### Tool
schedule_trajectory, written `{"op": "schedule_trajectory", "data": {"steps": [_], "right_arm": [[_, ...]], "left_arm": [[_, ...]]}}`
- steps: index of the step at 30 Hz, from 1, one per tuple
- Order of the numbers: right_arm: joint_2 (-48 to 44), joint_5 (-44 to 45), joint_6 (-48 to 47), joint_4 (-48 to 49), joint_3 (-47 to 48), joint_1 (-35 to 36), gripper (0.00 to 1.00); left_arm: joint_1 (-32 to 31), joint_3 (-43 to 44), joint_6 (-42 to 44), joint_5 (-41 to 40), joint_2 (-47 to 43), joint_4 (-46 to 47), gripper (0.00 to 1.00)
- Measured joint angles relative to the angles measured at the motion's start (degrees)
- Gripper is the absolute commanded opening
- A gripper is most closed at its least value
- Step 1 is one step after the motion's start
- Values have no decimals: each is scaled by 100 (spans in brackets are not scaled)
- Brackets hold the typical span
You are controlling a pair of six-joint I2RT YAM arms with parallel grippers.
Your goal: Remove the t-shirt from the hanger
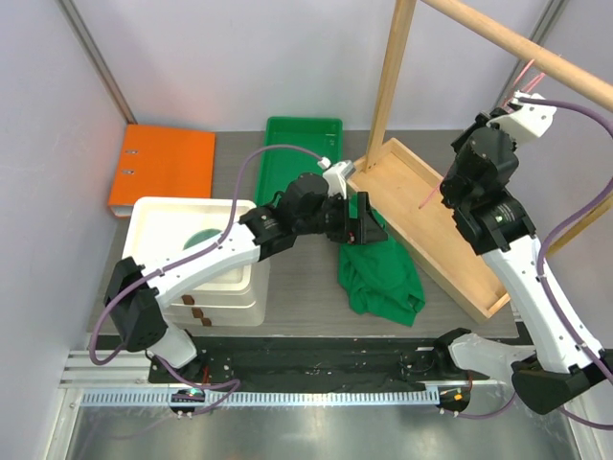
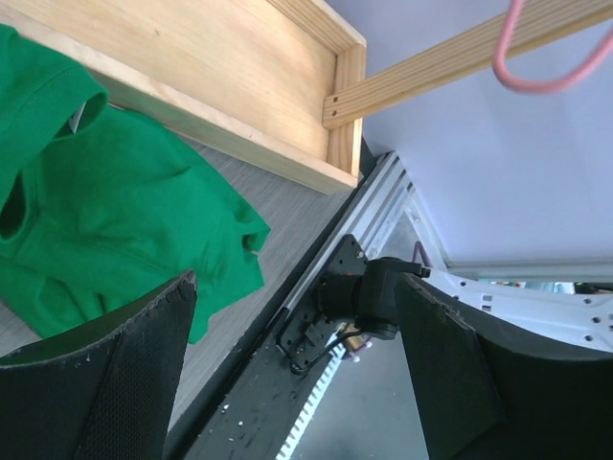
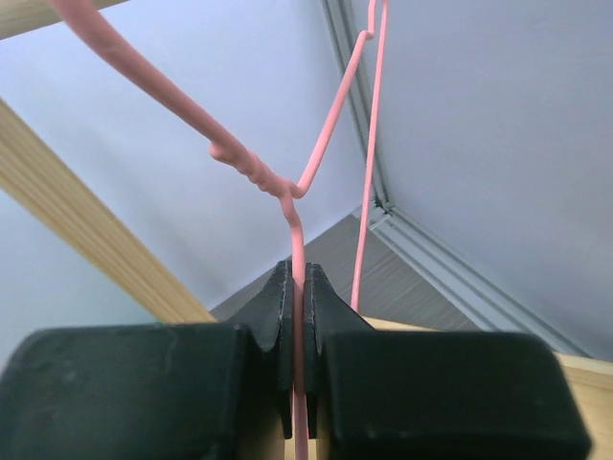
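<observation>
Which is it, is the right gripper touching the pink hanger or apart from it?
Touching. The right wrist view shows the right gripper shut on the hanger, its wire pinched between both fingers, no gap.

plain green t-shirt (image 1: 383,278), pink hanger (image 3: 297,240), green tray (image 1: 297,144), orange binder (image 1: 163,168) — white bins (image 1: 168,225), pale wooden rod (image 1: 517,46).

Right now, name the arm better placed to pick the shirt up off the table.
Left. Its claw is open and is well above the crumpled shirt. The right claw is shut on the pink hanger, up near the wooden rod, away from the shirt.
</observation>
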Motion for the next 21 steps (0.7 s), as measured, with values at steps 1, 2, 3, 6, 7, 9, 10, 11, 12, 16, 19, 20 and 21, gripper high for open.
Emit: {"op": "schedule_trajectory", "data": {"steps": [1, 2, 3, 6, 7, 9, 10, 11, 12, 16, 19, 20, 21], "right_arm": [[52, 70, -57, 68, 0, 0, 1], [129, 168, -140, 151, 0, -7, 1], [184, 221, -195, 208, 0, -9, 1], [376, 332, -348, 378, 7, -59, 1], [444, 354, -398, 424, 24, -76, 1], [592, 389, -514, 518, 74, -103, 1], [654, 402, -568, 551, 92, -116, 1], [708, 409, -632, 566, 120, -120, 1], [748, 422, -664, 590, 142, -125, 1], [811, 452, -811, 654, 247, -181, 1], [857, 472, -881, 726, 439, -258, 1], [883, 472, -911, 745, 516, -291, 1], [920, 472, -940, 780, 597, -326, 1]], "left_arm": [[-72, 0, 42, -48, 0, -7, 83], [-133, 0, 114, -122, 0, -11, 83], [-175, 0, 151, -175, -2, -15, 83], [-282, 0, 282, -339, -26, -92, 83], [-313, 0, 304, -378, -44, -122, 83], [-345, 0, 343, -444, -92, -162, 83], [-352, -2, 378, -479, -127, -186, 83], [-356, -2, 400, -518, -166, -208, 83], [-358, -2, 417, -553, -208, -234, 83], [-369, -7, 428, -649, -334, -293, 83], [-389, -7, 431, -691, -350, -321, 83], [-404, -7, 431, -708, -350, -343, 83], [-415, -7, 433, -719, -350, -376, 83]]}}
